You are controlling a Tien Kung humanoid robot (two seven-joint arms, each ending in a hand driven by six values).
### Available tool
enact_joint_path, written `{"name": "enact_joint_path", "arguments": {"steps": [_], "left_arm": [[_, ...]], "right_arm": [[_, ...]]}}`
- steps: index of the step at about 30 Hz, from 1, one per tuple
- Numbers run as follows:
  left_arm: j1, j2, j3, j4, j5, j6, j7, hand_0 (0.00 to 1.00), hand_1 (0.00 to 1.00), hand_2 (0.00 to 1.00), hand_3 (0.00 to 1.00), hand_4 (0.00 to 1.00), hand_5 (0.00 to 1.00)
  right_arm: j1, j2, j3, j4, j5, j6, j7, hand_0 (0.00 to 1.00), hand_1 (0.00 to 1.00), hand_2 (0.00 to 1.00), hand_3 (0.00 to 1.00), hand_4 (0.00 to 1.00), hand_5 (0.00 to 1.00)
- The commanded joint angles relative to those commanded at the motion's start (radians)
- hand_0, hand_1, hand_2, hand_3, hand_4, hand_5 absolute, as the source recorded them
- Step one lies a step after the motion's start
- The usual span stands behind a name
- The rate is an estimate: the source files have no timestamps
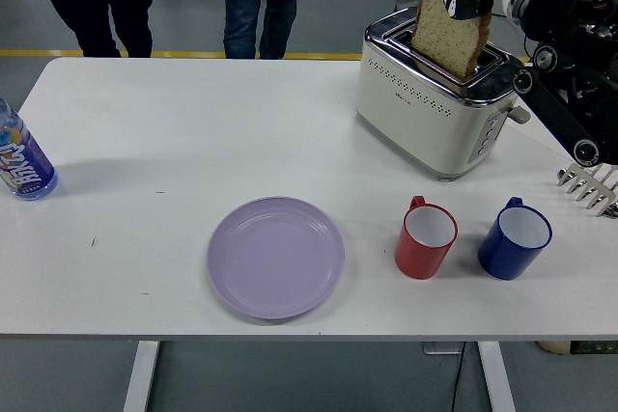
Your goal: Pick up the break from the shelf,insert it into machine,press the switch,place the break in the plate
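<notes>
Robot hand point(470, 4) pinching bread slice point(447, 28)

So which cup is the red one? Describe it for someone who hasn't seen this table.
Start at the cream toaster at the table's far right. In front of it, toward the near edge, two mugs stand side by side. The red mug is the left one, nearer the purple plate; its neighbour is the blue mug.

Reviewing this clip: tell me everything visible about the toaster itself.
The toaster is a cream-white box with a shiny chrome top and base trim, a dotted line along its long side, and controls and a lever on its near right end. It stands upright at the far right of the white table, turned at an angle. A bread slice, held by the right robot hand, stands tilted with its lower edge in a top slot, mostly above the toaster.
</notes>
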Motion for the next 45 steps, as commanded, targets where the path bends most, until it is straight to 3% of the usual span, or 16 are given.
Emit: {"name": "enact_joint_path", "arguments": {"steps": [15, 16, 21, 22, 27, 28, 33, 34, 45], "left_arm": [[-0.006, 0.0, 0.001, 0.0, -0.003, 0.0, -0.001, 0.629, 0.49, 0.453, 0.539, 0.335, 0.798], [-0.006, 0.0, 0.001, 0.0, -0.003, 0.0, -0.001, 0.63, 0.49, 0.453, 0.54, 0.335, 0.798], [-0.007, 0.001, 0.0, 0.0, -0.002, 0.0, -0.001, 0.63, 0.49, 0.453, 0.54, 0.335, 0.798], [-0.006, 0.001, 0.0, 0.0, -0.001, 0.0, -0.001, 0.63, 0.491, 0.453, 0.539, 0.336, 0.798], [-0.006, 0.001, 0.0, 0.0, -0.002, 0.001, 0.0, 0.63, 0.491, 0.453, 0.539, 0.336, 0.798], [-0.006, 0.001, 0.0, 0.0, -0.002, 0.001, 0.0, 0.63, 0.49, 0.454, 0.539, 0.336, 0.798], [-0.007, 0.001, 0.001, 0.0, -0.004, 0.002, -0.001, 0.63, 0.49, 0.454, 0.539, 0.336, 0.798], [-0.007, 0.001, 0.001, 0.0, -0.004, 0.002, -0.001, 0.63, 0.491, 0.454, 0.539, 0.336, 0.798], [-0.006, 0.0, 0.0, 0.0, -0.004, 0.002, -0.001, 0.63, 0.491, 0.454, 0.539, 0.335, 0.799]], "right_arm": [[0.006, -0.001, -0.002, -0.008, -0.005, 0.047, -0.003, 0.1, 0.209, 0.438, 0.492, 0.538, 0.098], [0.006, -0.001, -0.002, -0.008, -0.007, 0.05, -0.002, 0.194, 0.286, 0.481, 0.542, 0.561, 0.11], [0.006, 0.0, 0.0, -0.009, -0.019, 0.066, 0.0, 0.194, 0.286, 0.481, 0.542, 0.561, 0.11], [0.006, 0.0, 0.002, -0.009, -0.023, 0.064, 0.002, 0.389, 0.431, 0.585, 0.664, 0.602, 0.139], [0.008, 0.0, 0.001, -0.013, -0.031, 0.061, 0.007, 0.389, 0.431, 0.585, 0.664, 0.602, 0.139], [0.008, 0.001, 0.001, -0.013, -0.032, 0.06, 0.008, 0.565, 0.586, 0.695, 0.79, 0.677, 0.188], [0.008, -0.001, 0.0, -0.015, -0.031, 0.052, 0.015, 0.565, 0.586, 0.695, 0.79, 0.677, 0.188], [0.008, -0.001, 0.0, -0.015, -0.03, 0.051, 0.016, 0.67, 0.669, 0.757, 0.845, 0.681, 0.197], [0.003, -0.007, 0.007, -0.003, -0.031, 0.047, 0.017, 0.7, 0.695, 0.783, 0.854, 0.655, 0.172]]}}
